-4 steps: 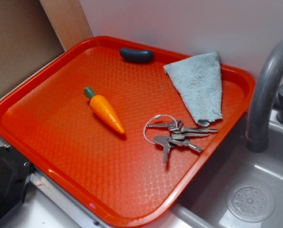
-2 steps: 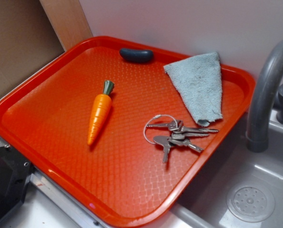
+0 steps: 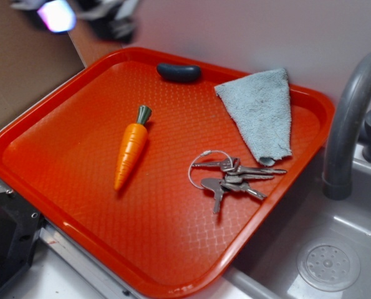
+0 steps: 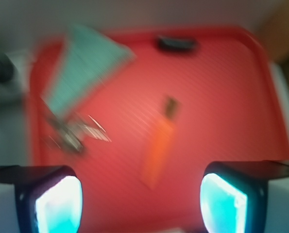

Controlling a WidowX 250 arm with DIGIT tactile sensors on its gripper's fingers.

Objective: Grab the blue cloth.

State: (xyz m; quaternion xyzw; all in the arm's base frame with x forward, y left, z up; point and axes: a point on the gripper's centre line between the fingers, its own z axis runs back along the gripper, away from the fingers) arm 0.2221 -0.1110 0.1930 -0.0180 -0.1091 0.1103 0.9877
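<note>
Blue cloth (image 3: 260, 112) lay flat and untouched in the red tray's (image 3: 60, 187) far corner by the faucet (image 3: 350, 118), just above the keys (image 3: 229, 174). Pincer (image 4: 142, 201) hung high over the tray, pads wide apart, empty. Approach and grab were both left.

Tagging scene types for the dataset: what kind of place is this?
Probably a toy or mock kitchen sink counter: a grey faucet over a sink basin with a drain, beside an orange tray holding a toy carrot.

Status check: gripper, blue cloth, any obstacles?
Gripper open, empty, high above tray. Blue cloth flat in far corner, untouched. Keys touch its near tip.
</note>
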